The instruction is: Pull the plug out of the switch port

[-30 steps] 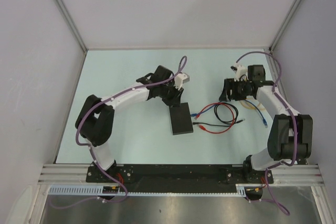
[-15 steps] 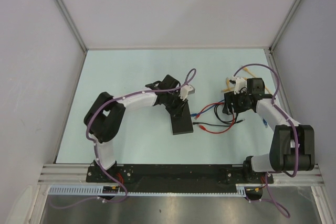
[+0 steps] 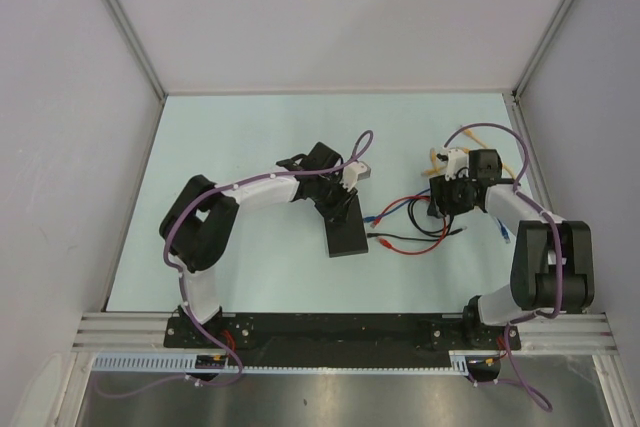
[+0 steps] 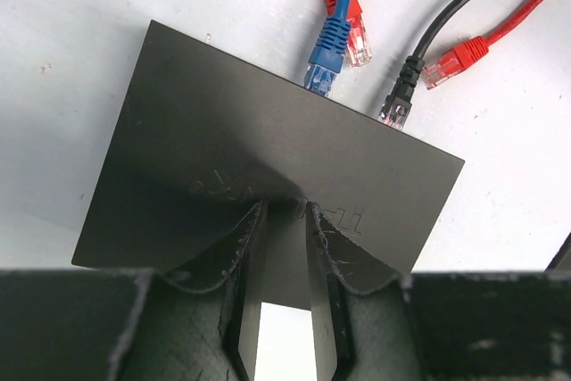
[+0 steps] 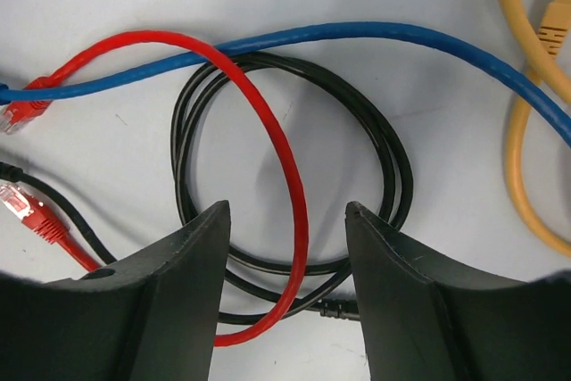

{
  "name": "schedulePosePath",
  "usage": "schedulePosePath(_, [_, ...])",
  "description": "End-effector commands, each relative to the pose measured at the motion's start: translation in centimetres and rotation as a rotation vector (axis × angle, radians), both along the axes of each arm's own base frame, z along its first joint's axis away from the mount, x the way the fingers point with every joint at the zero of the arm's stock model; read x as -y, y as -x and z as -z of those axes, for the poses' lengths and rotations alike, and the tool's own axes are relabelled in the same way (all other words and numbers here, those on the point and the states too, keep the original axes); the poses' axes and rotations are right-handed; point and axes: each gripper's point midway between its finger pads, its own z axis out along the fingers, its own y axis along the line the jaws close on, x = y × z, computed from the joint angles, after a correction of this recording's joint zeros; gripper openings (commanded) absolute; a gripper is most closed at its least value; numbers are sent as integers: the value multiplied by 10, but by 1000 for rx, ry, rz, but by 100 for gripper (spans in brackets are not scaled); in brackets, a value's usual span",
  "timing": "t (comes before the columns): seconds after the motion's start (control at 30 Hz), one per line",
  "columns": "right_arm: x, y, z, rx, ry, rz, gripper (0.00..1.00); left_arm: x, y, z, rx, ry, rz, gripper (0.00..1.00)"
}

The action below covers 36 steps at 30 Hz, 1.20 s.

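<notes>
Both arms have come down since a second ago. The left fingers (image 4: 239, 243) are resting their tips on the switch (image 4: 268, 131), slightly parted, clasping nothing. It is lying near the middle of the bench (image 3: 250, 147), a blue plug (image 4: 328, 51) meeting its right-facing edge. The right fingers (image 5: 187, 265) are closing, still parted, over red cable (image 5: 284, 160) and black cable (image 5: 176, 136) loops.

Your right hand (image 5: 285, 220) hangs with its two black fingers (image 5: 178, 292) parted above the white tabletop (image 5: 134, 6). Between them you see a looped red cable (image 5: 268, 127) lying across a coiled black cable (image 5: 393, 158). A long blue cable (image 5: 401, 33) crosses the far side, a yellow cable (image 5: 517, 158) curves at the right, and a red plug (image 5: 31, 207) lies at the left.
</notes>
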Motion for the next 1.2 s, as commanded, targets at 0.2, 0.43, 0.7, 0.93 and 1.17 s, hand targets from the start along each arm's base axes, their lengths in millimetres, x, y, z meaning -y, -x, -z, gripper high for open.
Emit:
schedulePosePath(0.2, [-15,-10,-4,50,-3,-44,41,0,-7,-3,41,-8,13,30])
schedulePosePath(0.43, [-14,-17,-12,97,8,-43,12,3,-9,-4,32,-1,13,30])
schedulePosePath(0.7, [12,-46,-63,264,-22,15,0,1,-9,-3,41,-19,2,30])
schedulePosePath(0.93, [3,-47,-145,404,-297,-12,0,3,-6,-4,63,-35,18,30])
schedulePosePath(1.17, [11,-48,-190,469,-325,-19,0,2,0,-3,58,-31,15,30])
